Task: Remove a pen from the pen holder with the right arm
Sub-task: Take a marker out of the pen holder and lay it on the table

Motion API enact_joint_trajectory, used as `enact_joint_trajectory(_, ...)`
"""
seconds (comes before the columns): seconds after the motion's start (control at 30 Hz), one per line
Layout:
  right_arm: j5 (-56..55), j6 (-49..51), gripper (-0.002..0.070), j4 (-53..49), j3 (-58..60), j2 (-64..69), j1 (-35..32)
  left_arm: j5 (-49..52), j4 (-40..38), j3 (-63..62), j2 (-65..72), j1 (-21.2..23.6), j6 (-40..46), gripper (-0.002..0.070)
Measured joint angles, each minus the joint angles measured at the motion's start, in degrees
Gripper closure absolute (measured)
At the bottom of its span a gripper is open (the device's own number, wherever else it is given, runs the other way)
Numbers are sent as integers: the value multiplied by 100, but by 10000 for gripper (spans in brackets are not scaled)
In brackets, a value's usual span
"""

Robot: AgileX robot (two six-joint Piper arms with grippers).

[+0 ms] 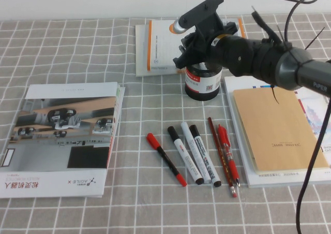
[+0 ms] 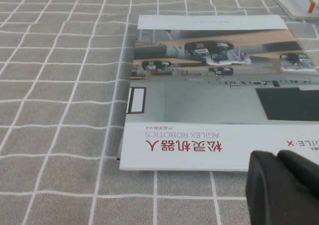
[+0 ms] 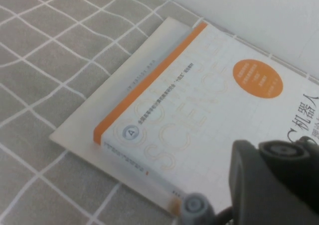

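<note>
Tabletop [image 1: 103,58]: covered with a grey checked cloth.
Pen holder [image 1: 202,85]: a black cylinder with a white-and-red label. It stands upright near the middle of the rear edge, between the orange-striped book [image 1: 160,47] and the tan notebook [image 1: 276,128].
Right gripper [image 1: 194,58]: directly over the pen holder's mouth and hiding it, with the arm reaching in from the right edge.
Right grip: cannot tell whether it is open or closed on anything.
Pen [image 3: 192,205]: only a round grey end shows in the right wrist view, just beside a dark finger [image 3: 269,185].
Left gripper [image 2: 276,158]: fingers closed together with nothing between them, off the near side of the table, out of the high view.
Brochure [image 1: 67,135]: flat at the near-left corner.
Loose pens [image 1: 199,154]: a row lying flat between the pen holder and the near edge.
</note>
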Motion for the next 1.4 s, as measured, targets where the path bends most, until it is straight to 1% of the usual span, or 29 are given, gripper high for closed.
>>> enact_joint_trajectory(0.27, 322, 0, 569, 0, 0, -491, 4, 0, 0, 0, 0, 0, 0, 680)
enact_joint_trajectory(0.57, 669, -3, 569, -106, 0, -1338, 4, 0, 0, 0, 0, 0, 0, 680)
enact_joint_trajectory(0.73, 1214, 24, 569, -119, 0, -2044, 4, 0, 0, 0, 0, 0, 0, 680)
enact_joint_trajectory(0.8, 1578, 201, 569, -119, 0, -2262, 4, 0, 0, 0, 0, 0, 0, 680)
enact_joint_trajectory(0.93, 2542, 898, 569, -141, 0, -2537, 53, 0, 0, 0, 0, 0, 0, 680)
enact_joint_trajectory(1.13, 4028, 1826, 569, -212, 0, -2458, 348, 0, 0, 0, 0, 0, 0, 680)
enact_joint_trajectory(1.27, 4519, 2216, 569, -252, 0, -2192, 676, 0, 0, 0, 0, 0, 0, 680)
enact_joint_trajectory(1.4, 4657, 2425, 569, -210, 0, -1751, 1049, 0, 0, 0, 0, 0, 0, 680)
